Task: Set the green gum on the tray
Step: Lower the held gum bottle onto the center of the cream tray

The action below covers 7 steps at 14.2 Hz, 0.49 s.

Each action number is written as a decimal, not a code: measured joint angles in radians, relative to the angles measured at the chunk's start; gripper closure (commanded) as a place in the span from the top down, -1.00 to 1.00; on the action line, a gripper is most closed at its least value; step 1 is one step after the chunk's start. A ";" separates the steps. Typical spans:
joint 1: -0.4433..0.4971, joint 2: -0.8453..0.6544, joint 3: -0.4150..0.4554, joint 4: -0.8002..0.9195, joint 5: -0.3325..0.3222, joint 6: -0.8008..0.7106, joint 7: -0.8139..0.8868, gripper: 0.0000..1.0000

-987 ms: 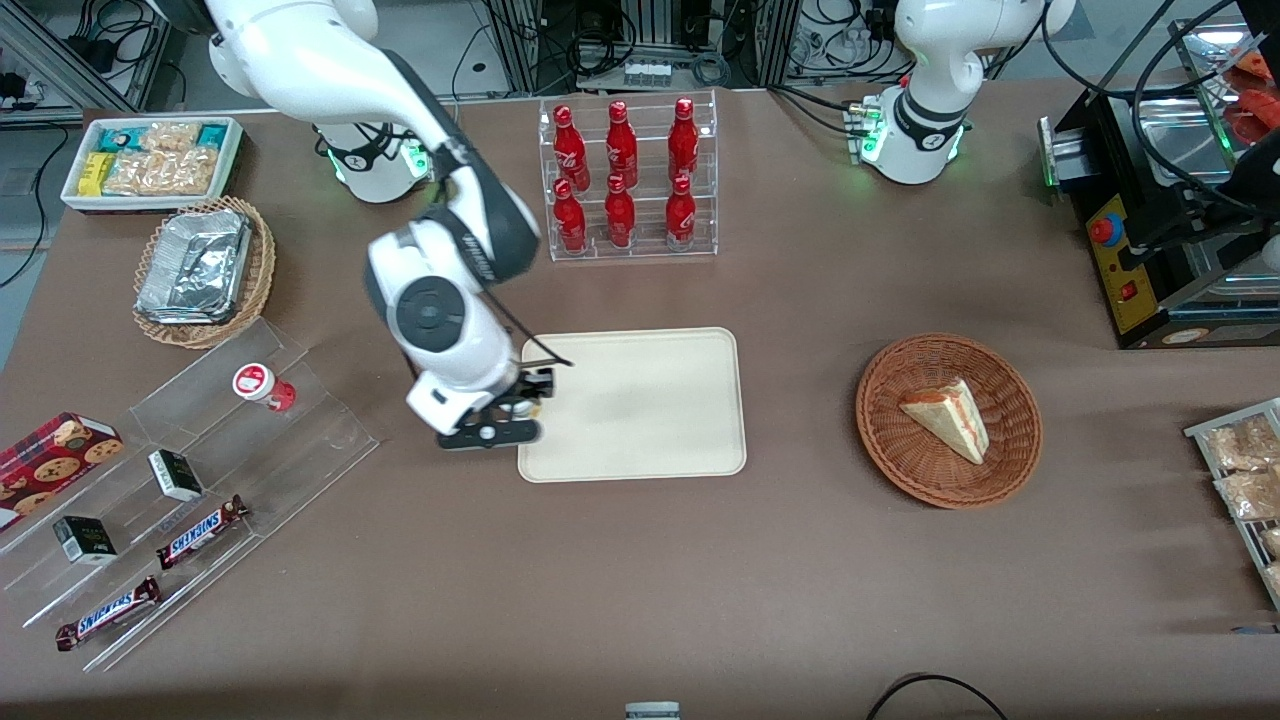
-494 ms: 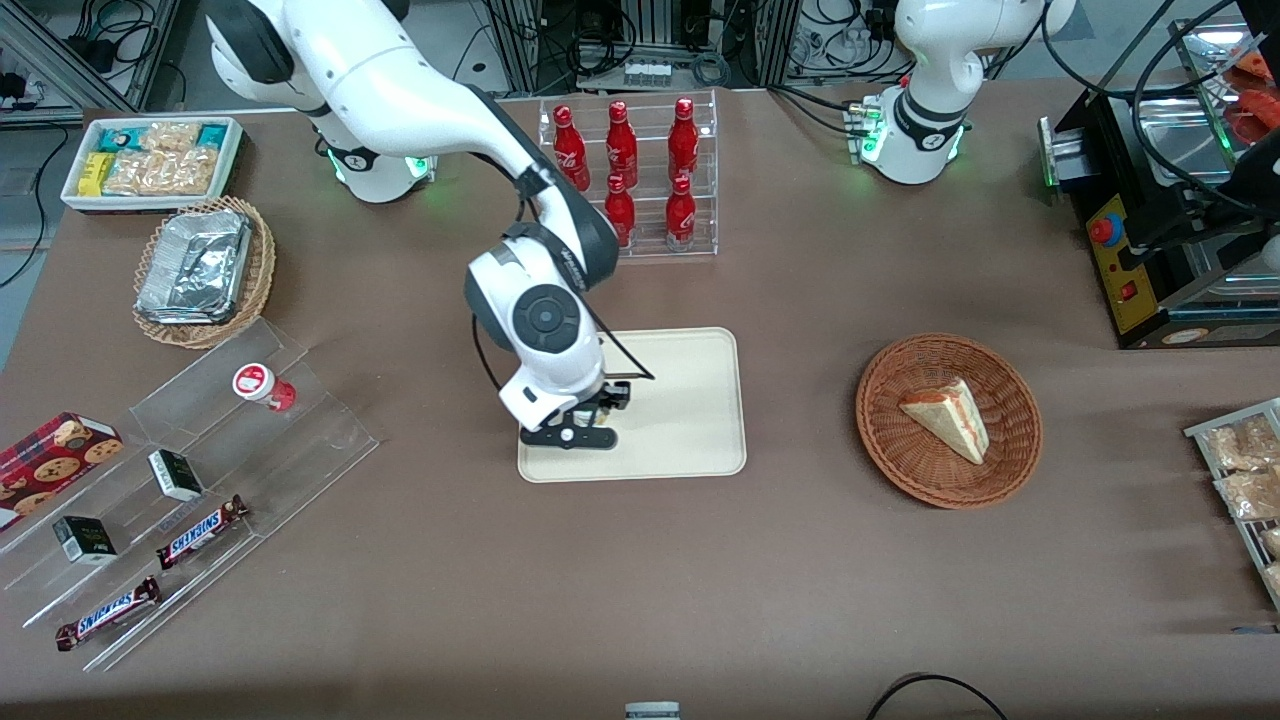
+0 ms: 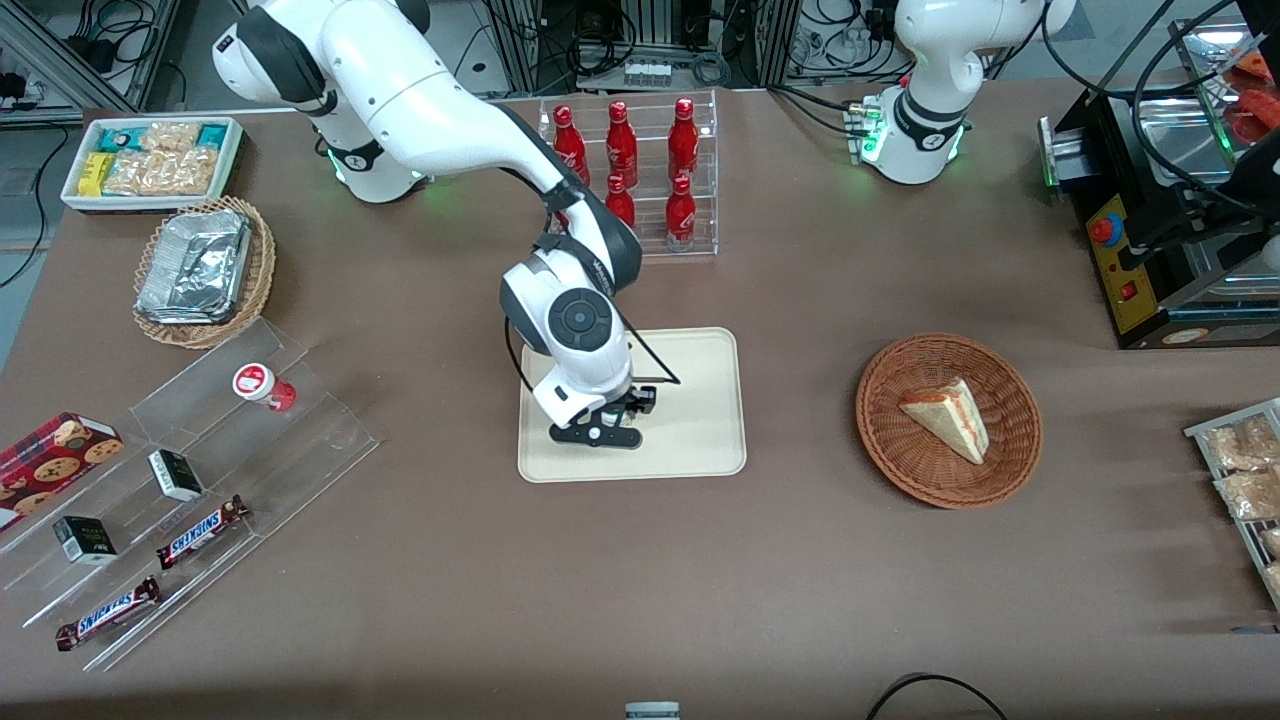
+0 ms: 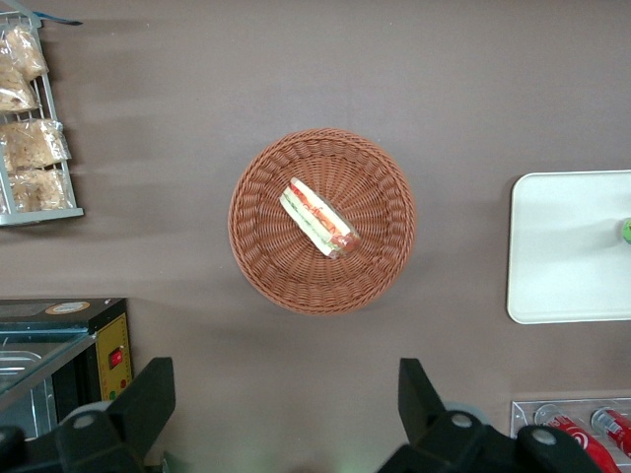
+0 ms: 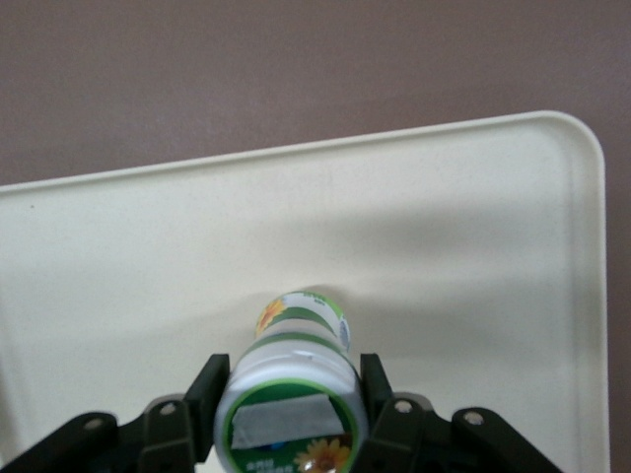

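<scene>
The green gum [image 5: 293, 394], a small bottle with a white lid ringed in green, stands upright between the fingers [image 5: 211, 390] of my right gripper [image 5: 293, 406], which is shut on its upper body. The cream tray [image 5: 463, 246] lies right under the bottle, whose base is at or just above the tray surface; I cannot tell if it touches. In the front view the gripper [image 3: 610, 420] hangs low over the tray [image 3: 700, 400], over the half toward the working arm's end, and hides the gum. A green sliver of the gum [image 4: 626, 230] shows over the tray [image 4: 562, 246] in the left wrist view.
A red-lidded gum bottle [image 3: 262, 385] stands on a clear stepped stand [image 3: 200, 470] with snack bars, toward the working arm's end. A rack of red bottles [image 3: 628, 180] stands farther from the camera than the tray. A wicker basket [image 3: 1020, 440] with a sandwich lies toward the parked arm's end.
The right arm has carried the gripper from the tray's edge at the working arm's end inward over the tray, toward the parked arm's end, still shut on the gum.
</scene>
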 measured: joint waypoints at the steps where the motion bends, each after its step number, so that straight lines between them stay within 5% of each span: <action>1: 0.003 0.004 0.000 0.000 0.009 0.001 0.002 -1.00; 7: 0.015 0.022 0.001 0.000 0.033 0.002 0.002 -0.89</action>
